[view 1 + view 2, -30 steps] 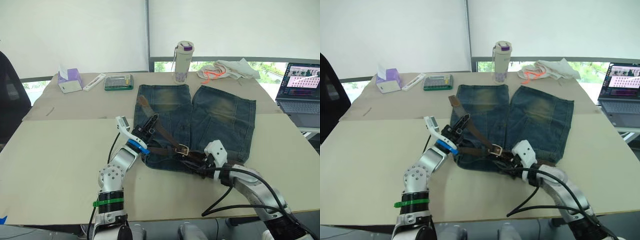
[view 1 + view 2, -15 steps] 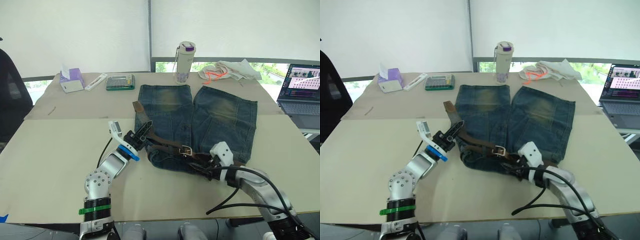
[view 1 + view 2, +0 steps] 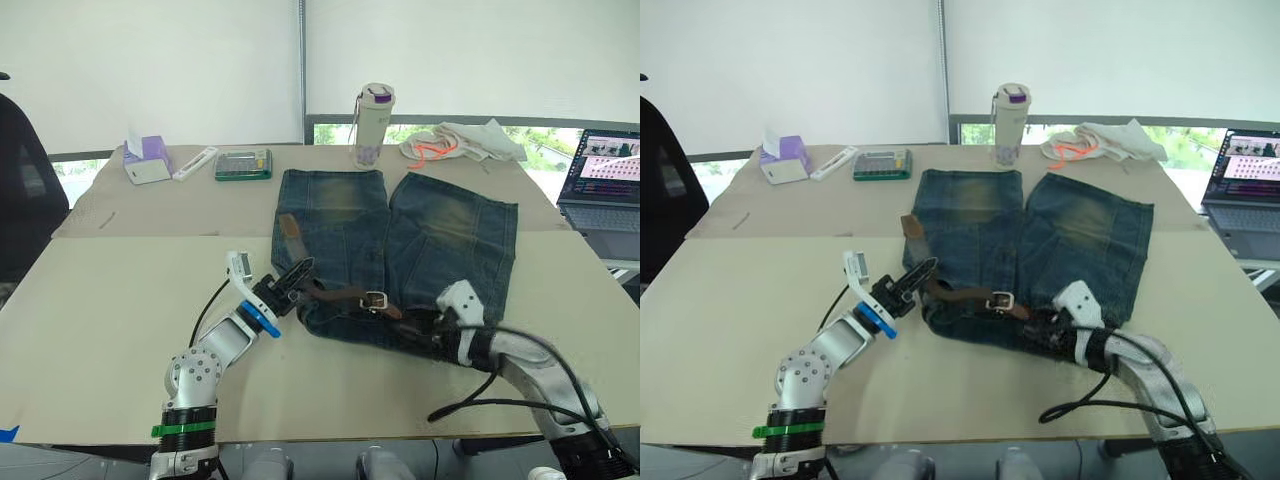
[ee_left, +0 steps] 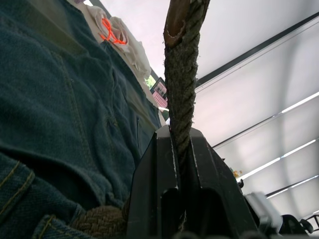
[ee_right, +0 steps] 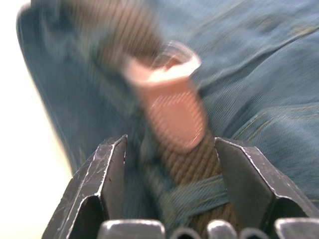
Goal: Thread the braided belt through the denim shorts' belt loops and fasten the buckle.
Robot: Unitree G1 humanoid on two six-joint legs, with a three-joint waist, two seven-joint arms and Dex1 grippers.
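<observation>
Here the denim shorts (image 3: 395, 255) are spread flat near the middle of the tabletop (image 3: 120, 300), waistband toward the near edge. The braided belt (image 3: 340, 294) is laid along that waistband, its buckle (image 3: 375, 299) midway. The left gripper (image 3: 290, 283) is clamped on the belt's free end. The right gripper (image 5: 172, 164) is held wide, its fingers straddling the strap.

faded blue denim shorts (image 3: 440, 240), brown braided belt (image 3: 335, 293)

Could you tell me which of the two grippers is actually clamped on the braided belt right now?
The left gripper: its fingers are pinched shut on the braided belt. The right gripper is open, its fingers straddling the strap near the buckle.
</observation>
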